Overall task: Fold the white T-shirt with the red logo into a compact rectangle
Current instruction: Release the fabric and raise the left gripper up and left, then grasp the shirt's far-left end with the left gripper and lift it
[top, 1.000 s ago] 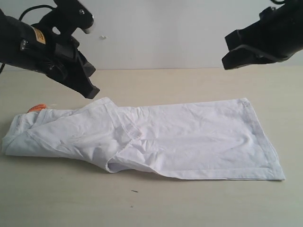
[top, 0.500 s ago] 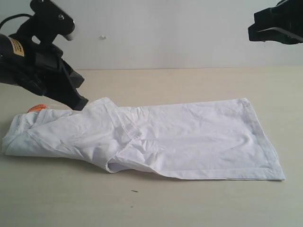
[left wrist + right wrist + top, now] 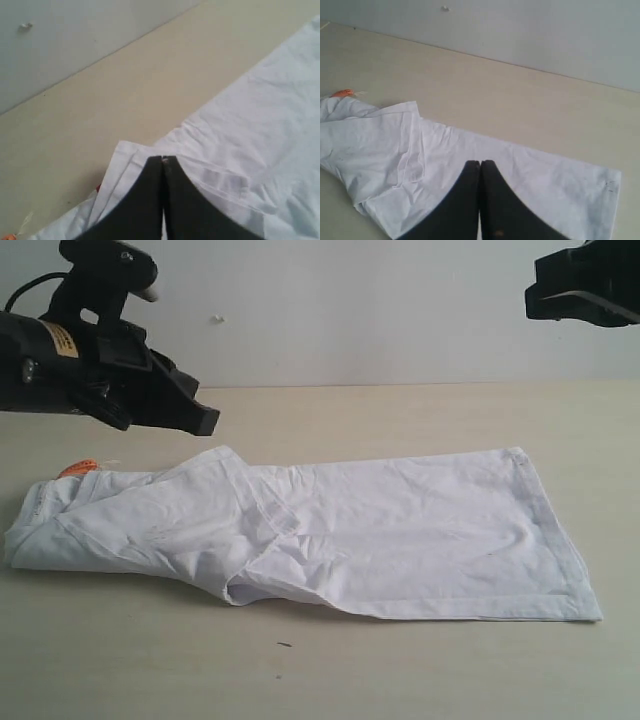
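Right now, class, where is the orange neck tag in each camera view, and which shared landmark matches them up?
Exterior view: the orange neck tag lies far left, at the collar end of the white T-shirt.
Left wrist view: only a sliver, at the picture's lower left corner.
Right wrist view: at the picture's left edge, at the collar end.
Shared landmark: the small wall mark, visible in all three.

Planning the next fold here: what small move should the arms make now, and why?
Probably lower the left gripper, opening it, toward the collar end. The white T-shirt lies as a long strip; both grippers hang shut, off the cloth, the left gripper near the collar end, so halving the strip seems next.
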Robot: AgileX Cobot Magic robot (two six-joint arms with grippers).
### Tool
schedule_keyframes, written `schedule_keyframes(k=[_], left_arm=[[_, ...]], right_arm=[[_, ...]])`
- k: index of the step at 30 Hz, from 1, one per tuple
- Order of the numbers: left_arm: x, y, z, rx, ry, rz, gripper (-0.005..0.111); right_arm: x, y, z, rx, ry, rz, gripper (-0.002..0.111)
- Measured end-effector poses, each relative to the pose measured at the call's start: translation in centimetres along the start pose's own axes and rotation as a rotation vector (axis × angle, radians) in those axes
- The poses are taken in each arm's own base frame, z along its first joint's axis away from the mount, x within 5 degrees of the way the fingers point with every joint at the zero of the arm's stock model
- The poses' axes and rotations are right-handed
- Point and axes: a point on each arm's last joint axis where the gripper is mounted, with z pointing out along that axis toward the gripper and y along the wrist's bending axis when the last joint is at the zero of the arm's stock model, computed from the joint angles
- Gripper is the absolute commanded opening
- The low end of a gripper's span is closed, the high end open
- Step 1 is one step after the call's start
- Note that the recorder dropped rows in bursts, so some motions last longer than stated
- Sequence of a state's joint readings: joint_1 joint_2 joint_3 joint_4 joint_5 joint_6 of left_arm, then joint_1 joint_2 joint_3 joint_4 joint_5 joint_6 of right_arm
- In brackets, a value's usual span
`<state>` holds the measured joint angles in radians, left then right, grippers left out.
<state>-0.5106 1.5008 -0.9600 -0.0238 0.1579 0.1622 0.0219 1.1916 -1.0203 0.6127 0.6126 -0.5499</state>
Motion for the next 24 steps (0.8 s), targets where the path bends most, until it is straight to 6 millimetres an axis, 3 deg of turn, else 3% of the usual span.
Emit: schedule_keyframes(k=[5, 12, 17, 20, 22, 24], left_arm=[[1.0, -0.1, 0.0, 0.005, 0.025, -0.035, 0.000], [0.8, -0.2, -1.8, 0.007, -0.006, -0.070, 0.000], [2.8, -0.5, -1.4, 0.039, 0.195, -0.030, 0.000], [4.5, 0.9, -0.4, 0.008, 0.316, -0.110, 0.001], [5.7, 2.9, 0.3, -0.041, 0.366, -0.194, 0.011], [6.6, 4.6, 0.7, -0.079, 0.388, -0.284, 0.031]], right_arm=[[0.0, 0.0, 0.0, 0.000, 0.000, 0.000, 0.000], [0.1, 0.3, -0.4, -0.011, 0.005, -0.005, 0.000], [1.0, 0.2, 0.8, -0.055, 0.112, 0.002, 0.000], [1.8, -0.1, 2.3, -0.080, 0.193, 0.025, 0.000], [2.1, -0.3, 3.0, -0.084, 0.218, 0.031, 0.000], [2.2, -0.4, 3.2, -0.085, 0.224, 0.033, 0.000]])
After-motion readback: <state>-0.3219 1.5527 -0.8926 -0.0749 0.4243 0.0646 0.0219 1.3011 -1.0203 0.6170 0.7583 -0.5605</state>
